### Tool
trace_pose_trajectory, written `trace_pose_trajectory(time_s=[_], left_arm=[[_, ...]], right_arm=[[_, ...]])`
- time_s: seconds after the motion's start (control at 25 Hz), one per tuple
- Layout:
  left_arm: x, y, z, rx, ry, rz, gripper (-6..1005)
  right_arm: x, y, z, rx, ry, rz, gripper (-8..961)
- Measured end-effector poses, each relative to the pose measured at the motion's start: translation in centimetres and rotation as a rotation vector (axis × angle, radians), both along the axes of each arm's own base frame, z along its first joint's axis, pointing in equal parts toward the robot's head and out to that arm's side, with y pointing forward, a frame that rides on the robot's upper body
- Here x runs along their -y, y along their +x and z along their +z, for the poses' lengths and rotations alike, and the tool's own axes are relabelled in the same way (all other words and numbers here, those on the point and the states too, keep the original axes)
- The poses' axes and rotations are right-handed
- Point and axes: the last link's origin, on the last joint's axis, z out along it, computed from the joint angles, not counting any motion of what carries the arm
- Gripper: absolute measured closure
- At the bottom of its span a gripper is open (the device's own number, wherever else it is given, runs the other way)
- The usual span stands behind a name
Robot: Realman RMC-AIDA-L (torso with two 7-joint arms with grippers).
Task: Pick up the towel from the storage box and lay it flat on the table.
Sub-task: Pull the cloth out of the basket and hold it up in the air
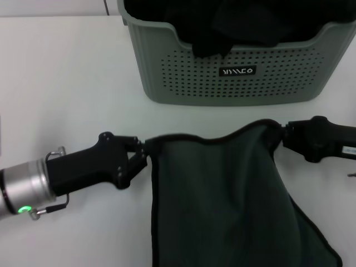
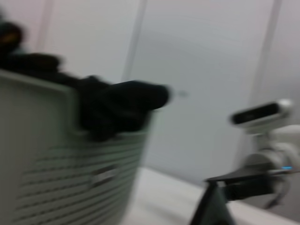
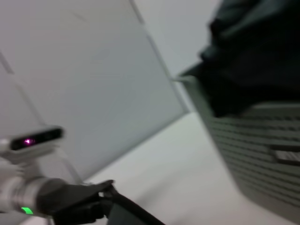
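On the left, my left gripper [image 1: 143, 150] has its fingers pressed together on one upper corner of the towel [image 1: 222, 194], just in front of the storage box [image 1: 233, 78]. The towel hangs spread between my two arms, dark grey-green side toward my head camera, its black trimmed edge visible along the top and left side. Its lower part goes down out of the head view, so I cannot tell if it touches the table [image 1: 67, 83]. Behind it, the storage box stands on the table with black cloths [image 1: 245, 22] piled inside, one over the front rim. On the right, my right gripper [image 1: 283, 136] pinches the other upper corner
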Motion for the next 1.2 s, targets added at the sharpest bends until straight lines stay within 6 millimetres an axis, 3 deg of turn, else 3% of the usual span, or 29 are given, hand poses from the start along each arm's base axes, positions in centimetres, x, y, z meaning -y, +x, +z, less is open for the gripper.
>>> trace_pose_trajectory(time_s=[0.12,0.48,0.88,1.2], left_arm=[[-1.6,-0.2,-1.0,-0.057,0.05,0.065,984],[-5.6,0.1,-2.3,-0.201,0.155,0.137,983],[-7.7,-0.8,-1.6,-0.249,0.231,0.229,983],[-7.8,-0.3,-2.1,-0.276,0.256,0.19,983]], right_arm=[[-1.3,0.6,-1.1,0.073,0.069,-0.048,908],[-2.6,1.6,-2.2,0.172,0.117,-0.117,908],[-3.0,2.7,-1.6,0.196,0.155,-0.171,907],[-5.0,1.8,-1.6,0.209,0.205,-0.195,906]])
